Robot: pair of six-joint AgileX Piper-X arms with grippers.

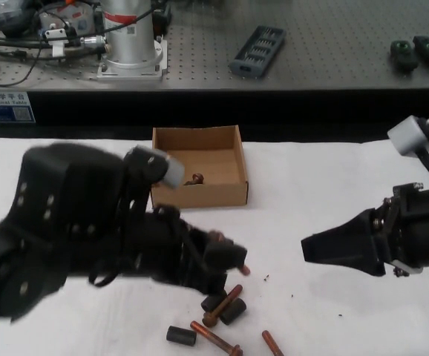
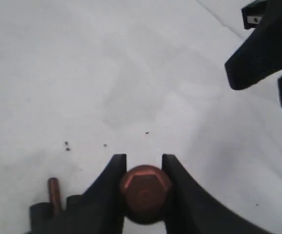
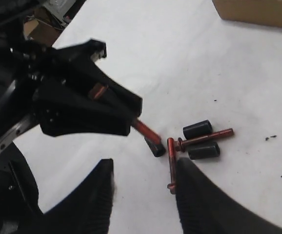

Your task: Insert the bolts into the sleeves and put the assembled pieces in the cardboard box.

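**Left gripper clamped on a bolt; right gripper spread wide**

Positions are by clock face on the high view.

- The left gripper (image 1: 231, 259) is at 7 o'clock on the white sheet (image 1: 333, 178). Its fingers are drawn in narrow on one copper bolt (image 2: 145, 192).
- The left wrist view shows the bolt's hexagonal head pinched between both fingers. The right wrist view shows the shank sticking out past them.
- The right gripper (image 1: 309, 248) is at 3 o'clock, pointing toward 9, well apart from the left gripper. Its fingers are spread wide over the sheet.
- Loose bolts (image 1: 214, 337) and black sleeves (image 1: 180, 335) lie scattered at 6 o'clock. One bolt lies between two sleeves, just beside both.
- The cardboard box (image 1: 233, 194) sits at 12 o'clock, open at the top.
- A small copper-and-dark piece (image 1: 194, 179) lies by the box's near wall. I cannot tell whether it is assembled.
- A blue-and-white label (image 1: 4, 106) at 10 o'clock, on the edge of the metal table (image 1: 333, 44), carries lines of print.
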